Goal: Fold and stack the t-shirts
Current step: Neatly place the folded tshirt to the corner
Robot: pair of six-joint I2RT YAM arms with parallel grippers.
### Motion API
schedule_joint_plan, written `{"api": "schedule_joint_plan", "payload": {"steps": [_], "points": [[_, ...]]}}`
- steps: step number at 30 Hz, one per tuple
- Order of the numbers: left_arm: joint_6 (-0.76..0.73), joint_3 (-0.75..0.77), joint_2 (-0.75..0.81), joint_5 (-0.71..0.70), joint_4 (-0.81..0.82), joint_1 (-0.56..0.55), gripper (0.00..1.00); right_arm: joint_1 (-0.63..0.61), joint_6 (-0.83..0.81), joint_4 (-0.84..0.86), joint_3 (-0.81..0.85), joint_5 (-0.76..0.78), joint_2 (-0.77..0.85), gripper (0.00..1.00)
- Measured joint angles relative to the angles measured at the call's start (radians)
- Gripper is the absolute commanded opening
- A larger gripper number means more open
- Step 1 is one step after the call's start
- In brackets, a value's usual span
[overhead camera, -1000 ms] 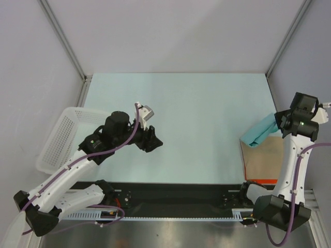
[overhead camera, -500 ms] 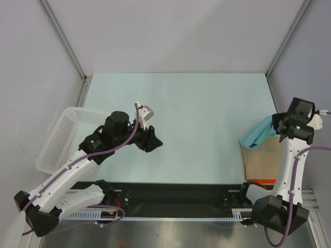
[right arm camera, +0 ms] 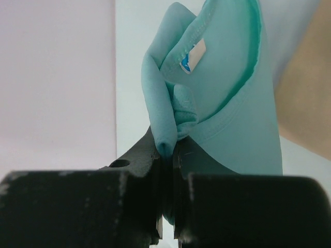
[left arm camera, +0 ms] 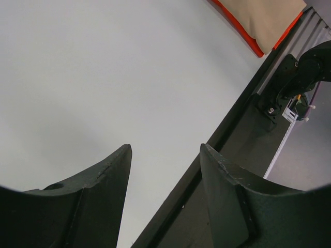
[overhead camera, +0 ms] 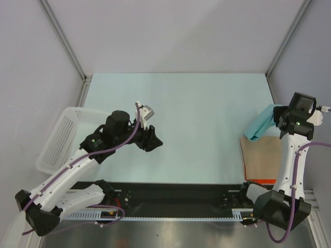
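One t-shirt shows in the top view, bunched and hanging from the right gripper at the right edge of the counter. Its low end is by the far corner of the cardboard sheet; can't tell whether it touches. Left gripper hovers over bare counter left of centre, holding nothing, just beside the white mesh basket. Basket looks empty from here.

Left wrist view: fingers are spread apart with only counter surface between them, so it is released. Cardboard with a red edge sits in the far corner, well apart from it.

Right wrist view: the jaws are clenched on a fold of teal cloth, grasping the t-shirt near the collar. The neck label and collar rim show above the pinch. The rest of the shirt drapes away, with cardboard behind on the right.

Step, as I judge it: carry to the cardboard, shirt already folded and nothing stacked. The next move calls for laying the shirt down on the cardboard sheet. The free left gripper can stay idle meanwhile.

Counts: one t-shirt, one basket, one cardboard sheet, two grippers.
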State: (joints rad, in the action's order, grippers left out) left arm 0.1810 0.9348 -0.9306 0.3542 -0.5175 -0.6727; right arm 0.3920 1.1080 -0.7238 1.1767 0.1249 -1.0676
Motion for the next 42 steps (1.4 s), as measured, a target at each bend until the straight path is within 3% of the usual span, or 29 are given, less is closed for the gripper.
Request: {"api": "schedule_joint_plan", "payload": {"steps": [22, 32, 42], "points": [[0.001, -0.009, -0.001, 0.025, 0.023, 0.010, 0.61, 0.005, 0.072, 0.018, -0.056, -0.067, 0.007, 0.00], [0.001, -0.013, -0.004, 0.043, 0.024, 0.015, 0.61, 0.158, 0.025, -0.013, -0.156, -0.102, 0.125, 0.00], [0.002, -0.024, -0.007, 0.050, 0.034, 0.015, 0.61, 0.262, -0.056, -0.074, -0.225, -0.151, 0.133, 0.00]]}}
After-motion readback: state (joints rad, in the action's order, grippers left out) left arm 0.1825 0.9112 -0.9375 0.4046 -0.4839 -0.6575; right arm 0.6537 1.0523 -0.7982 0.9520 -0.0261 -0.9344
